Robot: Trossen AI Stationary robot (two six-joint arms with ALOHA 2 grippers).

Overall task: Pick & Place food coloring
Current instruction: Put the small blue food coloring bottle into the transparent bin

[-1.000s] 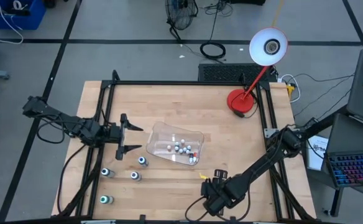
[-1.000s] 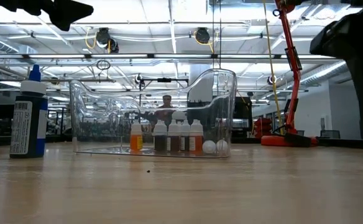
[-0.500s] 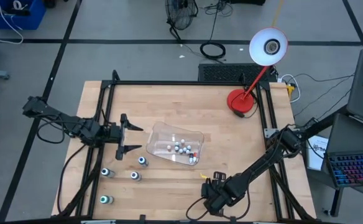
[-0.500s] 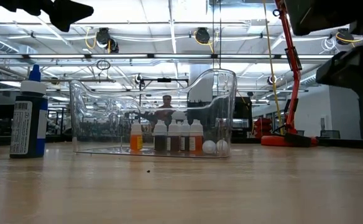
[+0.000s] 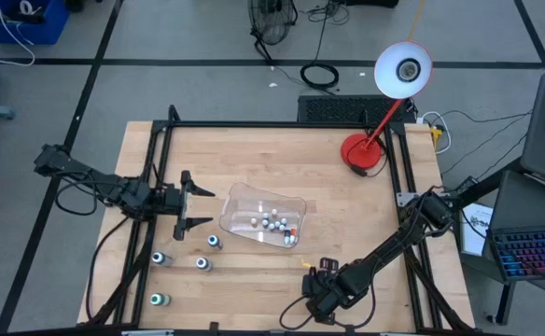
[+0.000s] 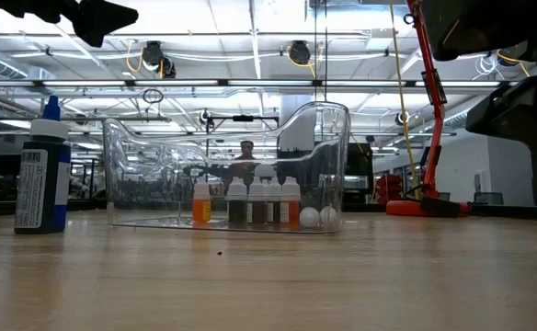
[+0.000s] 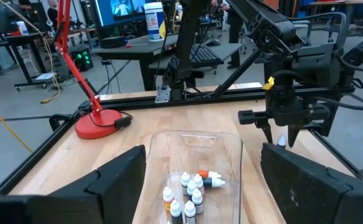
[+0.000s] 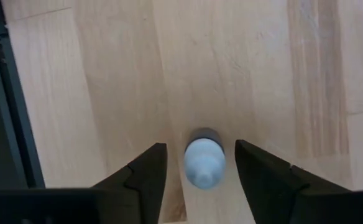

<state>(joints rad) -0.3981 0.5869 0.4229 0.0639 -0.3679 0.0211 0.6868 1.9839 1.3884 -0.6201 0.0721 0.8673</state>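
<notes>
Spread wide, the left gripper hovers empty just beside the clear tray, where several bottles of food coloring stand between and beyond its fingers; four more bottles stand loose on the table nearby. Farther right, the right gripper is parted around a white-capped bottle, seemingly untouched. This looks like the grasp step: next, closing squarely on it.
</notes>
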